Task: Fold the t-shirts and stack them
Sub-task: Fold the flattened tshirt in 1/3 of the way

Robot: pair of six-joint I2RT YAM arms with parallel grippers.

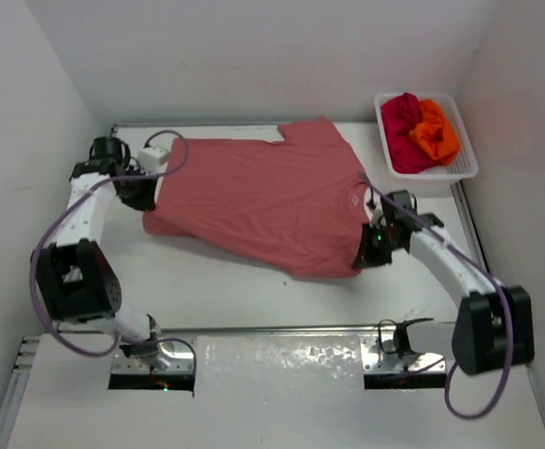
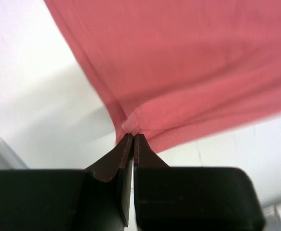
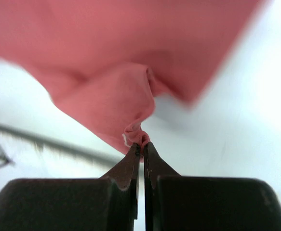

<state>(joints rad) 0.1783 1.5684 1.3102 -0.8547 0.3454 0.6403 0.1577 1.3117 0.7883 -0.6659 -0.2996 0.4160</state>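
Fingers (image 2: 115, 162) of the left gripper (image 2: 133, 138) and right gripper (image 3: 141, 145) were clamped on mere nips of the salmon-pink t-shirt (image 1: 263, 201), spread across the table (image 1: 253, 299), so an uneven pull could have slipped its edge free and spoiled the fold.

The pink t-shirt (image 1: 263, 201) lies spread open and mostly flat on the white counter (image 1: 216, 290), turned a bit slanted; its neck is at the right side; its two near corners are pinched into small bunches; the red t-shirt (image 1: 401, 131) and the orange t-shirt (image 1: 436, 131) sit crumpled side by side, touching, in the white basket (image 1: 459, 170) at the far right.
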